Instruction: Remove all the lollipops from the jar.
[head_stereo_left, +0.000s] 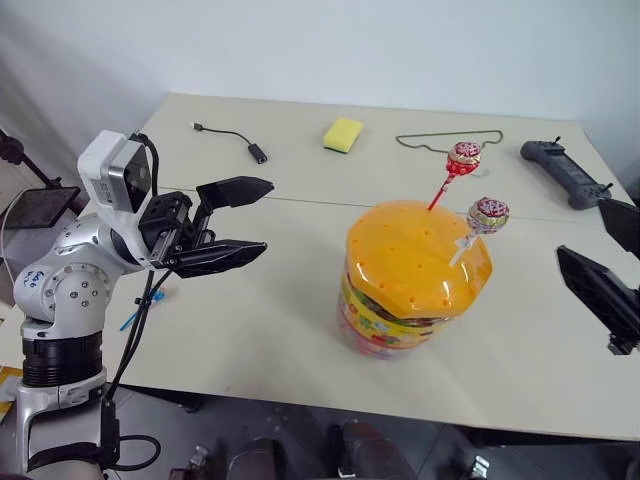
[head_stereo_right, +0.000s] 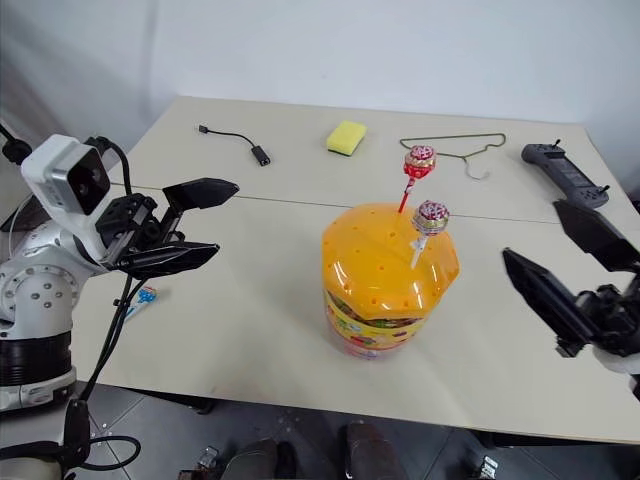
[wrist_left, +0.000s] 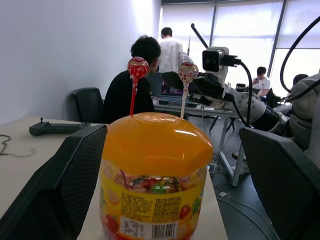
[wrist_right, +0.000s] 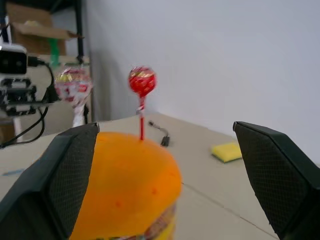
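The jar (head_stereo_left: 400, 315), a clear tub with a yellow-and-red label and a domed orange lid (head_stereo_left: 415, 255), stands upright on the table right of centre. Two lollipops stick up from the lid: one on a red stick (head_stereo_left: 463, 157) and one on a white stick (head_stereo_left: 488, 213). A small wrapped candy on a blue stick (head_stereo_right: 143, 296) lies on the table near its left edge. My left gripper (head_stereo_left: 268, 216) hovers open to the left of the jar, pointing at it and apart from it. To the jar's right my right gripper (head_stereo_right: 532, 232) is open and holds nothing.
At the back of the table lie a black cable (head_stereo_left: 235, 135), a yellow sponge (head_stereo_left: 343, 134), a wire hanger (head_stereo_left: 450, 140) and a black controller (head_stereo_left: 565, 170). Several people sit at desks beyond the table in the left wrist view.
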